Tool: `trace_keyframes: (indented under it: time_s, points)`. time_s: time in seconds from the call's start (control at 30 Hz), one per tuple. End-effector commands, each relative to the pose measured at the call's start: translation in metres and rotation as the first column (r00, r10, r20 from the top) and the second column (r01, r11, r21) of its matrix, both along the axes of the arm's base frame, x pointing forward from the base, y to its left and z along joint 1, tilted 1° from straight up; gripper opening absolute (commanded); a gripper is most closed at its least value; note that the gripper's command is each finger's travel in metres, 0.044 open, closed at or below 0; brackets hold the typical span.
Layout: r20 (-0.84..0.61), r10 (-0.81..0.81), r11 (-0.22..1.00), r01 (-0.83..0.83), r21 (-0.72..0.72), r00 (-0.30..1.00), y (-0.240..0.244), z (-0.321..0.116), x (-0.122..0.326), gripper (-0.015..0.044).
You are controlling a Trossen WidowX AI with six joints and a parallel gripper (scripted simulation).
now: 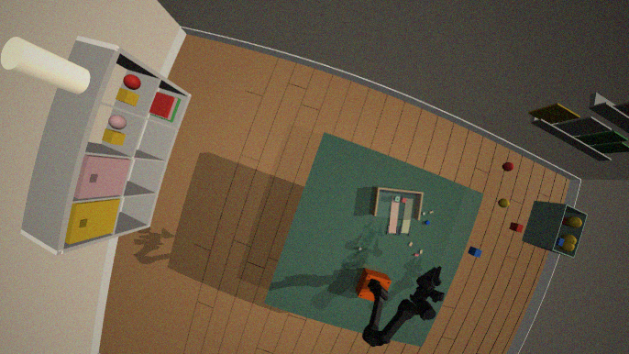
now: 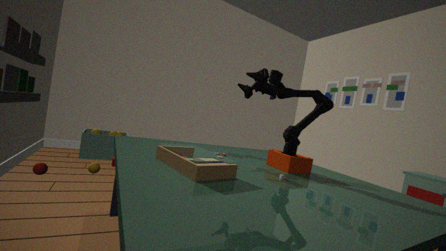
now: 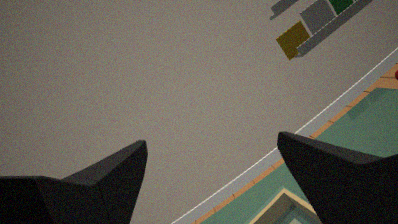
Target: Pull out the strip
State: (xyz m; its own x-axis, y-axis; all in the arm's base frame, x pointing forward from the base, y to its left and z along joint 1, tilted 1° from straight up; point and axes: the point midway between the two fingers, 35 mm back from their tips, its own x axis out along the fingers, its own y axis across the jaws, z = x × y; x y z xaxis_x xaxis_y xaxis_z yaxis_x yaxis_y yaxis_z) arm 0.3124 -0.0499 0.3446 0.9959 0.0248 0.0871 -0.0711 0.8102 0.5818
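My gripper is open and empty, high above the table and well away from the strips. A three-sided wooden frame stands on the green table. Inside it, a pink strip and a pale green strip lie side by side. A small teal cube with a light mark is at the far end of the pink strip. A red-pink cube is beside it, near the pale green strip's far end. The label's details and the exact contact under each cube are too small to tell.
The arm's orange base stands on the table. A small blue piece and several pale bits lie outside the frame. The frame's walls rise around the cubes at the back and sides.
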Motion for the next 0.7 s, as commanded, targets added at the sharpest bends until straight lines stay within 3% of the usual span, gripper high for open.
trace_keyframes:
  time_s: [0.0,0.17,0.3,0.67]
  points:
    - [-0.166,0.007,0.992,-0.027,-0.12,0.986,0.018,-0.057,0.016,0.04]
    - [-0.405,0.018,0.924,-0.17,-0.343,0.914,0.052,-0.141,0.021,0.04]
    - [-0.569,0.009,0.793,-0.353,-0.496,0.822,0.078,-0.202,0.008,0.04]
    - [-0.595,0.005,0.762,-0.388,-0.518,0.804,0.082,-0.213,0.004,0.04]
